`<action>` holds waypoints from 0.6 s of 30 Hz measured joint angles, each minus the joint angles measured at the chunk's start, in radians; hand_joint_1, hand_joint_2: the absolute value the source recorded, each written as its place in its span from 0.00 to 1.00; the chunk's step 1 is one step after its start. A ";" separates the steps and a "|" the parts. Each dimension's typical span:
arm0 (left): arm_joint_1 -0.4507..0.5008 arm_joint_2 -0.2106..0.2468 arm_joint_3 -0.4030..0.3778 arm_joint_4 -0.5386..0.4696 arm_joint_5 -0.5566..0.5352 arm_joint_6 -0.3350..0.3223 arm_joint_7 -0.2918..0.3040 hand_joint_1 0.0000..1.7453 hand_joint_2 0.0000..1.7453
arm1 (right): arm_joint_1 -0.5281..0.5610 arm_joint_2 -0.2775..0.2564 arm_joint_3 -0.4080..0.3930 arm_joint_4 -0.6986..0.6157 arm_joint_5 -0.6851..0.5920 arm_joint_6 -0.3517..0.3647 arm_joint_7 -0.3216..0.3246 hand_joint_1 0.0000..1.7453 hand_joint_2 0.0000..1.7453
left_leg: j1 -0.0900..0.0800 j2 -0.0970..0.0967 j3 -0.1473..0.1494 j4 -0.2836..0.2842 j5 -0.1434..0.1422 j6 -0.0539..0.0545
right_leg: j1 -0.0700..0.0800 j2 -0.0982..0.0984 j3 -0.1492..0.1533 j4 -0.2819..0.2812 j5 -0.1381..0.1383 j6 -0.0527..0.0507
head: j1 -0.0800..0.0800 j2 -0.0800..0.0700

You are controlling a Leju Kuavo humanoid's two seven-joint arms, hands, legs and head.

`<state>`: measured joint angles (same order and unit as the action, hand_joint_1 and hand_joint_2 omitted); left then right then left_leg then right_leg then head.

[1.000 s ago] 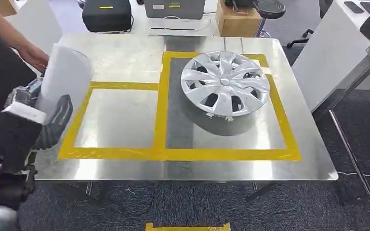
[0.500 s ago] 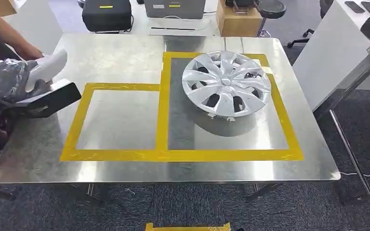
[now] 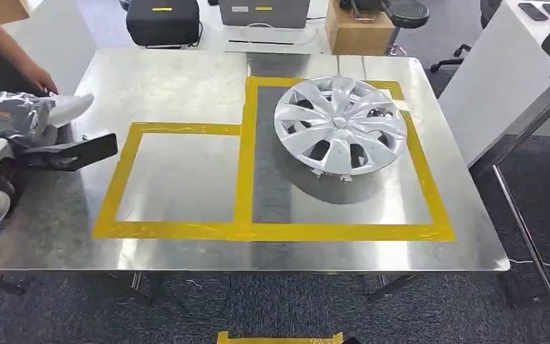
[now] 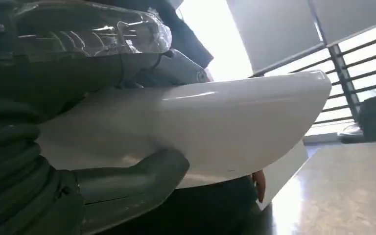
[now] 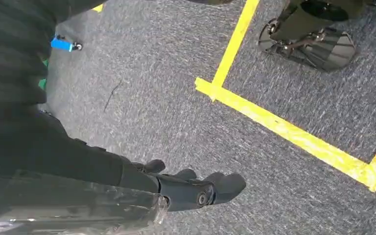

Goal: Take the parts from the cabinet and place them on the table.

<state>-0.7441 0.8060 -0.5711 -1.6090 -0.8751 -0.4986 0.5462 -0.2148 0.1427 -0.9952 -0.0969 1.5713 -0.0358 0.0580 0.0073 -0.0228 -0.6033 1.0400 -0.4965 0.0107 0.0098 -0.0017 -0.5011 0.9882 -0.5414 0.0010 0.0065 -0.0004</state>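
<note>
My left hand [image 3: 11, 125], wrapped in clear plastic, grips a white curved part [image 3: 70, 107] above the table's left edge. Up close, the white part [image 4: 235, 122] lies across my left hand [image 4: 54, 147] with the thick thumb [image 4: 137, 178] pressed under it. A dark flat piece [image 3: 82, 152] sticks out just below the part. A silver hubcap [image 3: 340, 123] lies flat in the right yellow-taped box. My right hand [image 5: 186, 188] hangs over the carpet, holding nothing.
A steel table [image 3: 186, 251] carries two yellow-taped boxes; the left box [image 3: 179, 175] holds nothing. A person's hand [image 3: 41, 77] reaches in beside the white part at the table's left side. Black cases [image 3: 161, 21], a cardboard box [image 3: 358, 32] and a stool stand behind; a white table [image 3: 501, 72] is to the right.
My left arm has swung the white part from upright near the table's front left to lying low at the left edge, farther back. The hubcap has not moved; the view shifted slightly.
</note>
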 joint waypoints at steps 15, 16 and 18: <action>-0.060 -0.217 -0.213 0.231 -0.094 0.251 -0.217 1.00 1.00 | -0.017 0.003 0.072 -0.001 0.000 0.026 0.012 0.00 1.00 | -0.001 -0.030 -0.002 0.001 0.003 -0.001 | -0.002 -0.019 0.004 -0.002 -0.002 -0.001 | 0.000 0.000; -0.062 -0.243 -0.227 0.252 -0.100 0.272 -0.227 1.00 1.00 | -0.017 0.003 0.079 -0.001 0.000 0.027 0.013 0.00 1.00 | -0.001 -0.031 -0.002 0.001 0.003 0.000 | -0.003 -0.020 0.004 -0.002 -0.002 -0.001 | 0.000 0.000; -0.064 -0.285 -0.250 0.283 -0.106 0.301 -0.239 1.00 1.00 | -0.022 0.003 0.088 -0.001 0.000 0.028 0.015 0.00 1.00 | -0.001 -0.031 -0.002 0.001 0.003 0.000 | -0.003 -0.020 0.005 -0.002 -0.002 -0.001 | 0.000 0.000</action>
<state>-0.8081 0.5210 -0.8210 -1.3256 -0.9808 -0.1979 0.3071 -0.2364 0.1453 -0.9075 -0.0980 1.5713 -0.0080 0.0729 0.0059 -0.0537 -0.6056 1.0408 -0.4933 0.0104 0.0071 -0.0222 -0.4958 0.9866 -0.5433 0.0004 0.0069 -0.0004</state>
